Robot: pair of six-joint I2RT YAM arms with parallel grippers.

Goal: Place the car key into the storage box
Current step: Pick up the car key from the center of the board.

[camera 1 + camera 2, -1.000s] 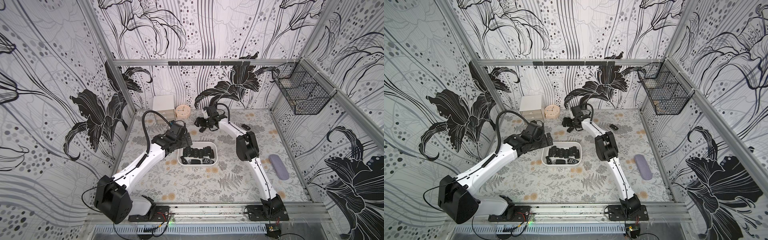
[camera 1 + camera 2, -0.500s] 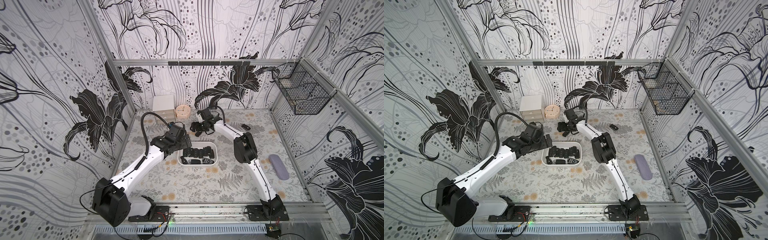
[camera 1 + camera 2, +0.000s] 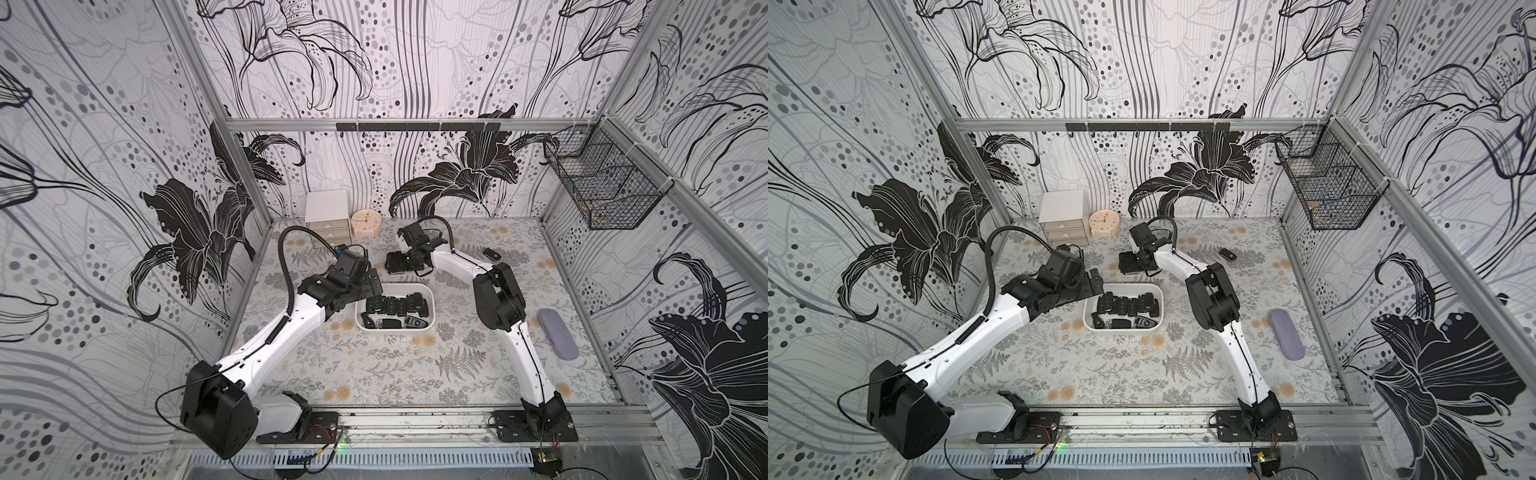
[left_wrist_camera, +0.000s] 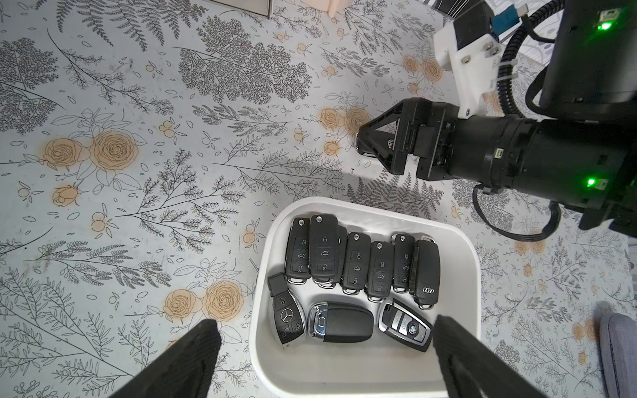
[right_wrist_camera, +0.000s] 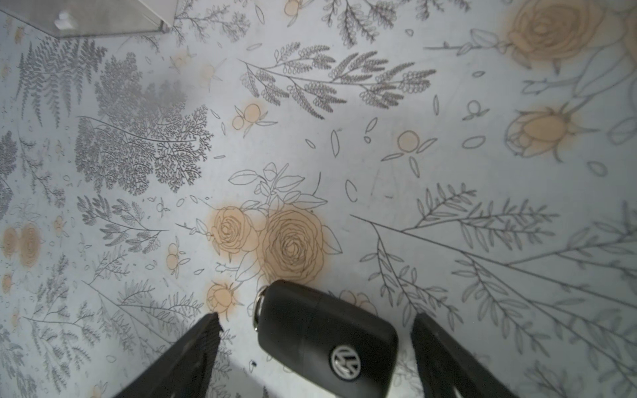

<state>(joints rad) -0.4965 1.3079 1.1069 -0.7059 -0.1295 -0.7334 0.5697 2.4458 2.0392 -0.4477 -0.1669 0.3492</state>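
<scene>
We log the black hard-plastic VW car key (image 5: 324,341) outside the white rounded plastic storage box (image 4: 470,262), near its rim, loose between the right gripper's (image 5: 316,319) spread fingers, left gripper (image 4: 325,324) spread too; probably light, rigid, slick, so pinch its long sides.

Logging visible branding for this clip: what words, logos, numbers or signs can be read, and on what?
"VW": emblem on the car key, right wrist view.
Four rings, no letters: end fob in the storage box.
Three-pointed star: corner fob there.
Quartered roundel, lettering unreadable: silver-edged fob.
Padlock icons: buttoned fobs.
Clock numerals: too small.
</scene>
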